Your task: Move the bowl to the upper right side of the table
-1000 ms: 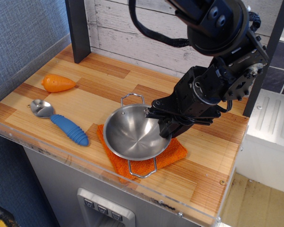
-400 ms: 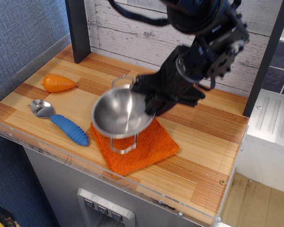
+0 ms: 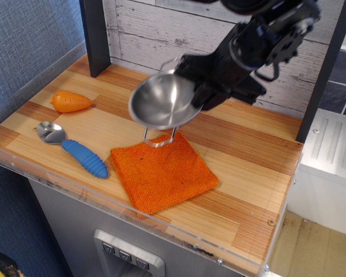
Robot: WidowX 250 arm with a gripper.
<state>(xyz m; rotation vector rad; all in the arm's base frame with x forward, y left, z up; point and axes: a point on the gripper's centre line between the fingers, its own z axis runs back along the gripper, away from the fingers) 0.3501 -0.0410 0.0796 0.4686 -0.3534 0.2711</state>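
Bowl [image 3: 161, 103] airborne, tilted, lifted clear of orange cloth [image 3: 163, 171], hanging over the middle-back of the surface [image 3: 251, 167]. Pincer [image 3: 197, 91] clenched on the bowl's right rim, judging by how the bowl hangs from it; fingertips mostly hidden behind the metal. One wire handle dangles below the bowl, just above the cloth's far corner; the other sticks up at the back rim.

Step in hand: carry phase, heading for the upper right corner. Roughly halfway by judgement: lifted, not yet placed.

To do it well:
- Keep height until past the cloth, so the dangling handle does not snag the fabric.
- Swing right and back toward the bare planks near the dark post [image 3: 323, 75] at the right edge; stop short of the post and the white plank wall [image 3: 161, 32].
- Level the bowl before lowering; tilted landing likely rocks or slides on smooth wood.
- Rim grip on shiny steel looks slippery; slow, steady travel, no jerks.
- Lower until base touches, then let go, then retreat straight up to avoid dragging the rim.

Spoon [image 3: 72, 147] with blue handle and orange carrot toy [image 3: 71, 101] sit well apart at the left, out of the path. Right edge of surface drops off to a white grooved top [image 3: 328, 144]; avoid overshooting.
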